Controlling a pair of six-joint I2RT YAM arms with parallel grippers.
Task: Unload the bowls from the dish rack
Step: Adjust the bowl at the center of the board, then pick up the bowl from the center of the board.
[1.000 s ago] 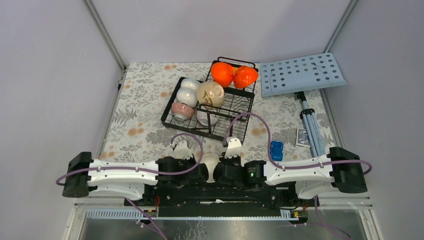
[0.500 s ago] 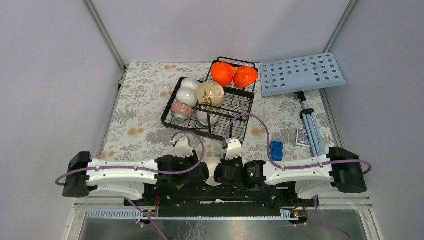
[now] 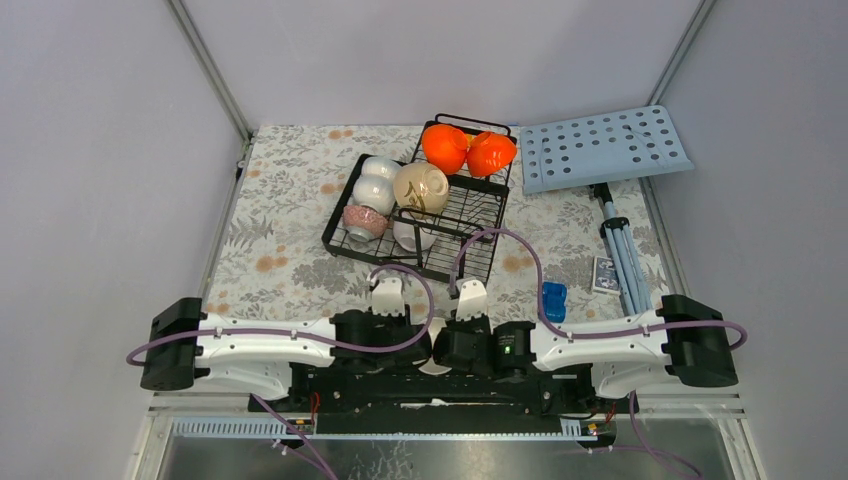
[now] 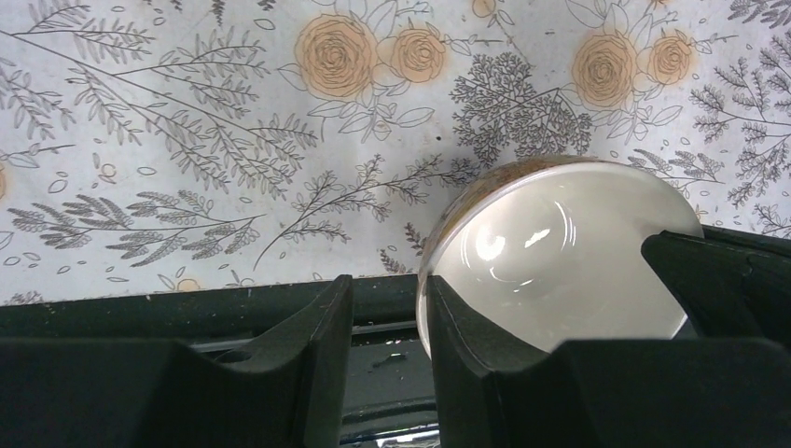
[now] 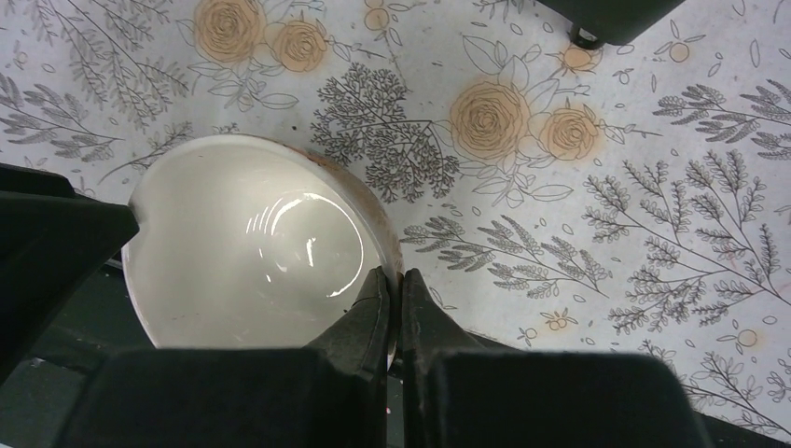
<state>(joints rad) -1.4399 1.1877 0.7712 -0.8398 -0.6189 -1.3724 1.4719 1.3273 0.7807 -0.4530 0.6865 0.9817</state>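
Observation:
A glossy white bowl (image 5: 252, 243) hangs tilted just above the flowered cloth, between my two grippers at the near edge. My right gripper (image 5: 398, 280) is shut on its rim. My left gripper (image 4: 387, 289) is open; the bowl's (image 4: 560, 252) rim rests against the inner face of its right finger, and the left finger stands apart from it. The black wire dish rack (image 3: 470, 215) holds two orange bowls (image 3: 444, 147) in its raised basket, and on its base a cream bowl (image 3: 421, 187), white bowls (image 3: 374, 192) and a pink-speckled bowl (image 3: 364, 221).
A light-blue perforated board (image 3: 603, 148) stands at the back right on a tripod (image 3: 620, 250). A small blue object (image 3: 553, 298) and a card pack (image 3: 604, 272) lie right of the rack. The flowered cloth (image 3: 270, 230) is bare left of the rack.
My left gripper has opened off the bowl's rim and its arm has shifted right. The right gripper keeps its hold on the bowl.

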